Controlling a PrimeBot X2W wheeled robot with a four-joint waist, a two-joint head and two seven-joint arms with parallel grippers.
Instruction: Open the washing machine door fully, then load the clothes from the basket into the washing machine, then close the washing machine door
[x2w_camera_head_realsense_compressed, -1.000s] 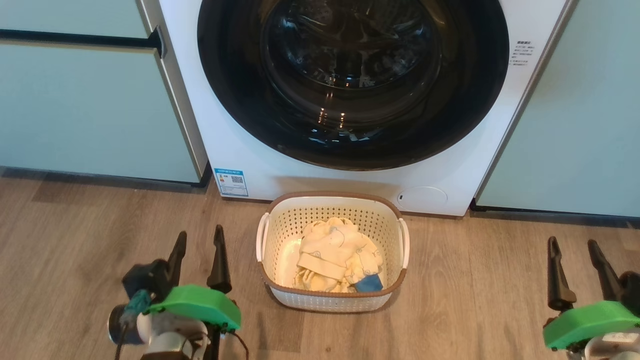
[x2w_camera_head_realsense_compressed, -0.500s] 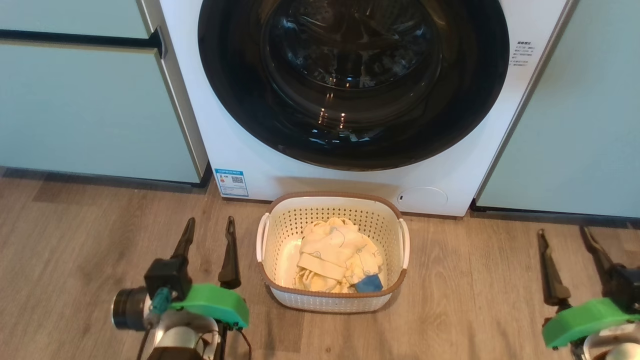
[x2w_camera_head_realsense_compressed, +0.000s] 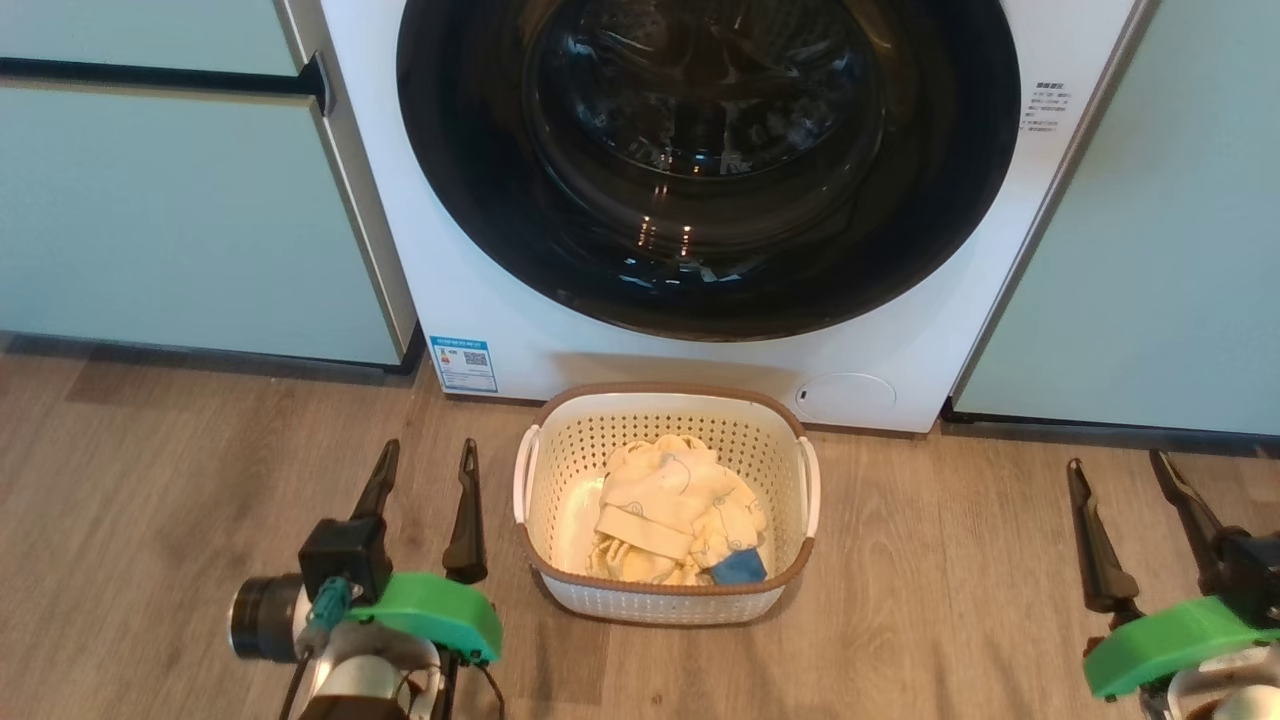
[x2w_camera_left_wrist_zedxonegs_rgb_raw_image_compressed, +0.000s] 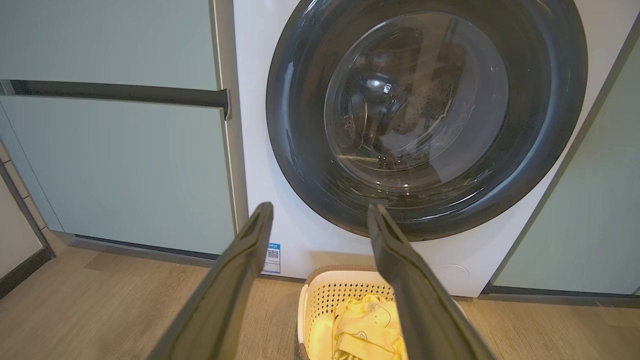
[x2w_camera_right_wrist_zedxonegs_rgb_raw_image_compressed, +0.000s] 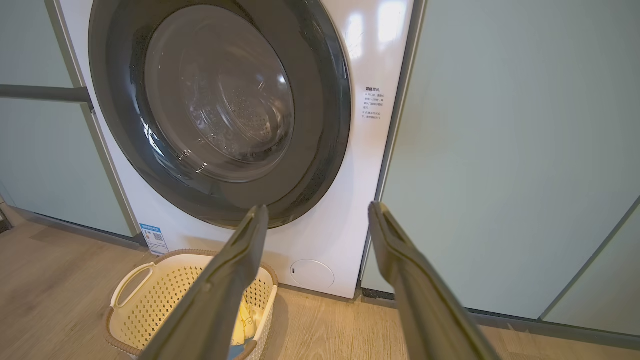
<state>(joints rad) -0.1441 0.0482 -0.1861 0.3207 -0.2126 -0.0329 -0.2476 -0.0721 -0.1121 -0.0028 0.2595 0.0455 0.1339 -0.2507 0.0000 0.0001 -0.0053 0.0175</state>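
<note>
Wooden floor (x2w_camera_head_realsense_compressed: 150, 520) runs up to pale green cabinets (x2w_camera_head_realsense_compressed: 180, 220), which stand on both sides of the washing machine (x2w_camera_head_realsense_compressed: 500, 330). It is white. Its big round door (x2w_camera_head_realsense_compressed: 460, 200) has a wide shiny black rim and a see-through middle. The door is shut, flat against the front. Through the glass you can see the dark drum inside.

A small blue sticker (x2w_camera_head_realsense_compressed: 463, 364) sits at the bottom left corner of the machine. A little round white cover (x2w_camera_head_realsense_compressed: 845, 396) sits at the bottom right.

The basket (x2w_camera_head_realsense_compressed: 660, 400) stands on the floor just in front of the machine, under the door. It is cream white with lots of little holes, a brown rim and a white handle on each side. The clothes (x2w_camera_head_realsense_compressed: 670, 500) lie inside it in a soft yellow heap, and one small blue piece (x2w_camera_head_realsense_compressed: 738, 568) pokes out near the front edge.

The left claw (x2w_camera_head_realsense_compressed: 429, 447) is just beside the left side of the basket. Its two dark fingers (x2w_camera_head_realsense_compressed: 466, 520) stand wide apart and point toward the machine. It holds nothing.

The right claw (x2w_camera_head_realsense_compressed: 1115, 462) is well apart from the basket, off to the right. It is wide open too, with nothing between its fingers.
</note>
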